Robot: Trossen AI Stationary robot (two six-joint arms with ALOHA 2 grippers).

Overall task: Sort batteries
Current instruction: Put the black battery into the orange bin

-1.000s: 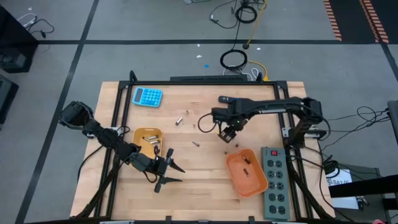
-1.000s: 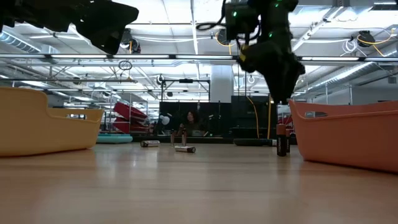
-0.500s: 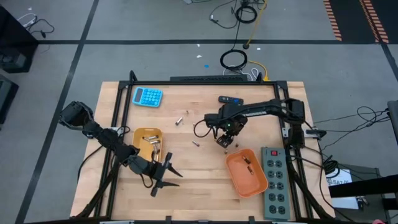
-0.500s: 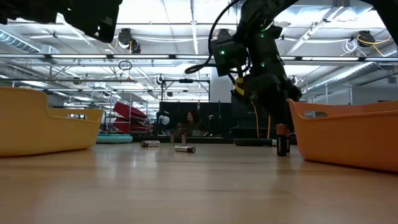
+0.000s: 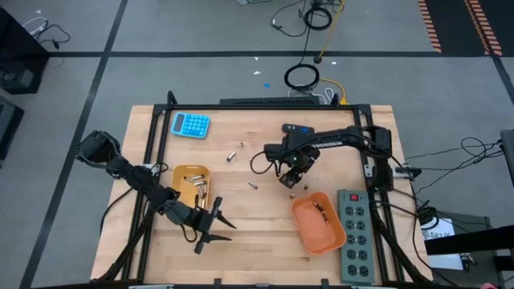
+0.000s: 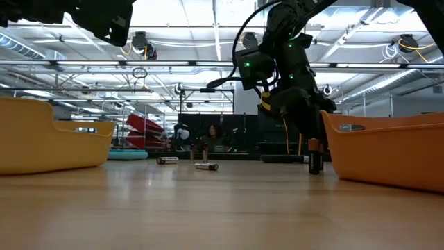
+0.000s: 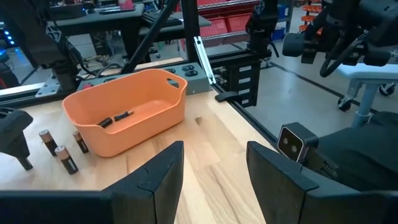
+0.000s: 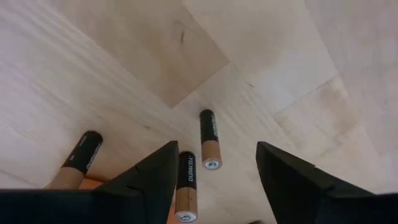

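Three copper-and-black batteries (image 8: 208, 140) stand upright on the wooden table beside the orange tray (image 5: 319, 222), which holds a couple of batteries (image 7: 115, 118). My right gripper (image 8: 217, 186) hangs open just above the three, pointing down and touching none; in the low view it (image 6: 305, 121) is above one upright battery (image 6: 313, 154). More batteries lie in the yellow tray (image 5: 195, 183). Loose batteries (image 5: 252, 186) lie at mid-table and farther back (image 5: 230, 155). My left gripper (image 5: 217, 233) waits open near the front edge, right of the yellow tray.
A blue calculator (image 5: 191, 124) lies at the far left of the table. A grey power strip (image 5: 353, 233) lies along the right edge beside the orange tray. A black-and-blue device (image 5: 295, 128) sits at the back. Bare wood lies between the two trays.
My right gripper has come down toward the table and a little toward its near edge, and now stands just over the upright batteries by the orange tray. The batteries have stayed in place.
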